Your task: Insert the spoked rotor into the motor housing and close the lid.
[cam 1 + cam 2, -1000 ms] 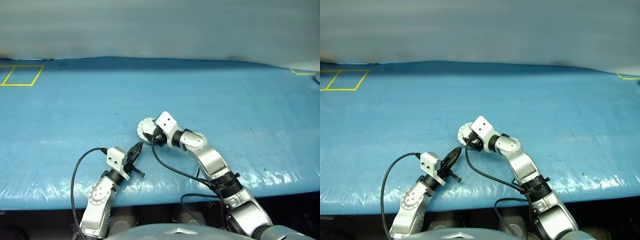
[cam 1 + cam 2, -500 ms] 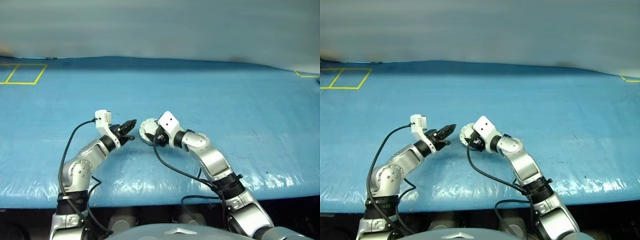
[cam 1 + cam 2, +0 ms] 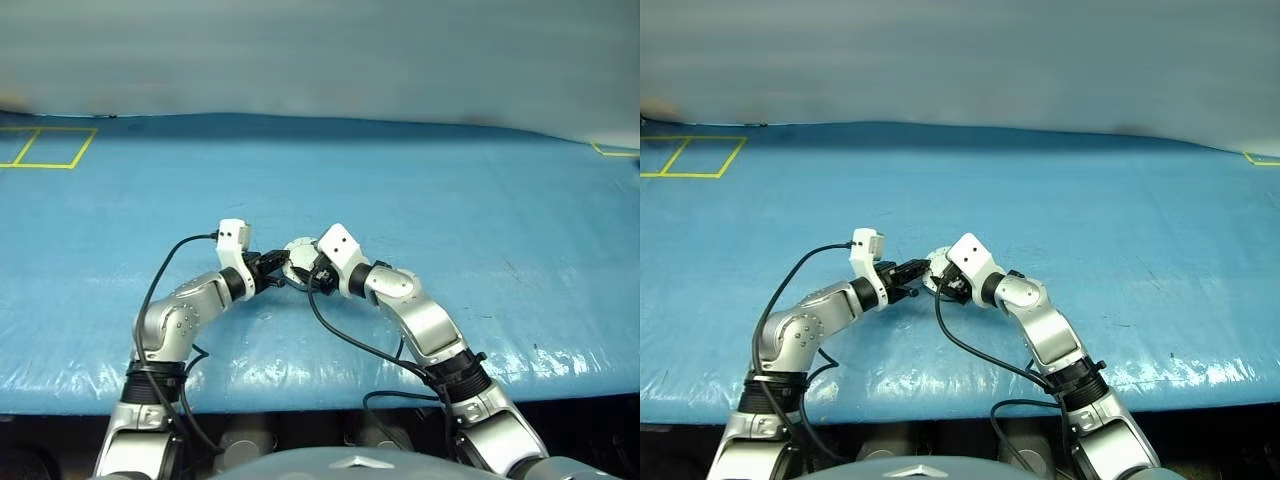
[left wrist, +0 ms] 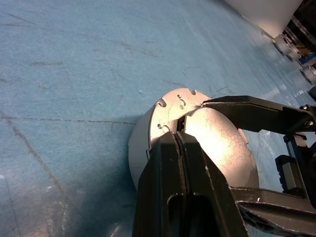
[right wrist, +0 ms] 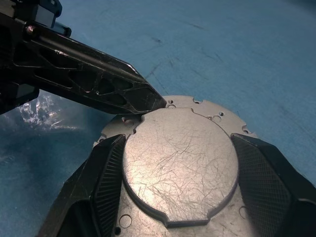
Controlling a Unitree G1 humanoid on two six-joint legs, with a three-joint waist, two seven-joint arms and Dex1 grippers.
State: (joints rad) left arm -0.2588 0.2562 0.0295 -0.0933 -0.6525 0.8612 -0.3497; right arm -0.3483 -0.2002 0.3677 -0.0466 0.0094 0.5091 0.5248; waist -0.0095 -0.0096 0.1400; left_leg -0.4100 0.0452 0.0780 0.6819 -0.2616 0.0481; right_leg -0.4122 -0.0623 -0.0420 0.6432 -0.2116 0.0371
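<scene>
The motor housing (image 5: 180,163) is a round silver metal piece showing a flat, scratched face and a flange with small holes. It lies flat on the blue table near the middle. My right gripper (image 5: 177,143) is shut on it, one black finger (image 5: 106,168) on each side of the raised round face. My left gripper (image 3: 282,264) is shut, and its joined tips (image 4: 177,137) touch the housing's upper rim from the left. The spoked rotor and the lid are hidden from view.
The blue plastic-covered table (image 3: 400,190) spreads wide on all sides, and its front edge (image 3: 330,385) lies close below the arms. A yellow tape square (image 3: 45,148) lies at the far left, a yellow mark (image 3: 610,149) at the far right. Black cables hang from both wrists.
My left arm rose from near the table's front edge and swung forward and right, bringing its shut tips onto the housing's rim. The right gripper and the housing stayed put.
</scene>
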